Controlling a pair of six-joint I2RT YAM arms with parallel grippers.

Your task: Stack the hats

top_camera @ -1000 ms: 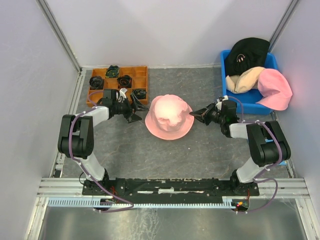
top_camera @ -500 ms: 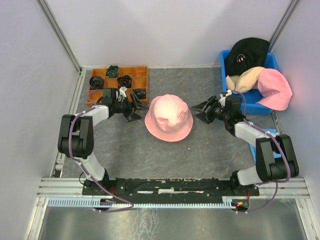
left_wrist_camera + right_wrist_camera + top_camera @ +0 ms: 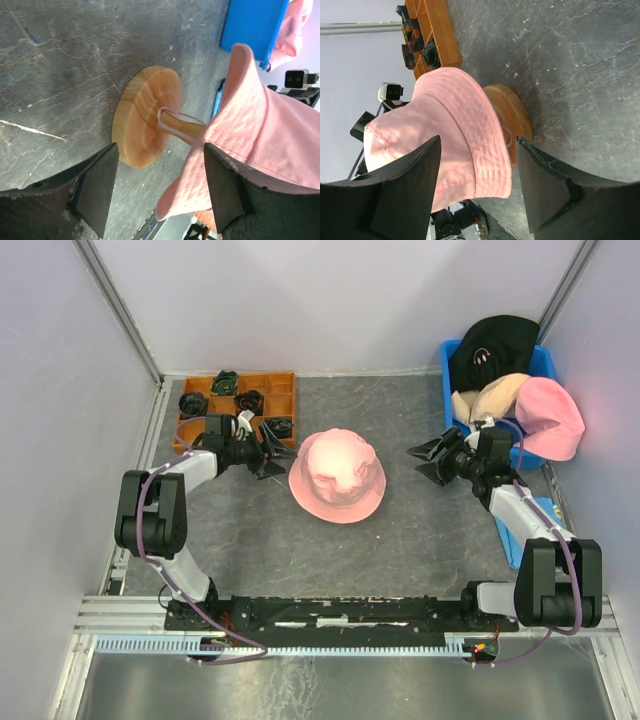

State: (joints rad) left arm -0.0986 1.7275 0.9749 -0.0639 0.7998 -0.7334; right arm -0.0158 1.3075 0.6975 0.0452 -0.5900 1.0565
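Pink fabric marks the middle of the overhead view, where one pink hat point(image 3: 337, 475) sits crown-up near the centre of the grey table point(image 3: 400, 540). We see the left claw point(image 3: 272, 452) just to its left and the right claw point(image 3: 430, 458) a little off to its right. Both are spread wide, hold nothing and do not touch the brim. In the far right corner a blue bin point(image 3: 447, 380) holds the black hat point(image 3: 492, 348) at the back, and the beige hat point(image 3: 485, 400) lies in front of it. The second pink hat point(image 3: 550, 418) droops over the bin's right rim. An orange tray point(image 3: 283, 390) with dark coiled bundles point(image 3: 248, 400) lies at the far left.

From the left wrist we look between two widely parted fingers point(image 3: 97, 190) at a wooden stand point(image 3: 145, 117). Its round base is flat on the table, and the pink hat hangs over its post.

From the right wrist the fingers point(image 3: 545, 185) are likewise far apart. Between them we see the same hat draped over the stand, with the orange tray beyond.
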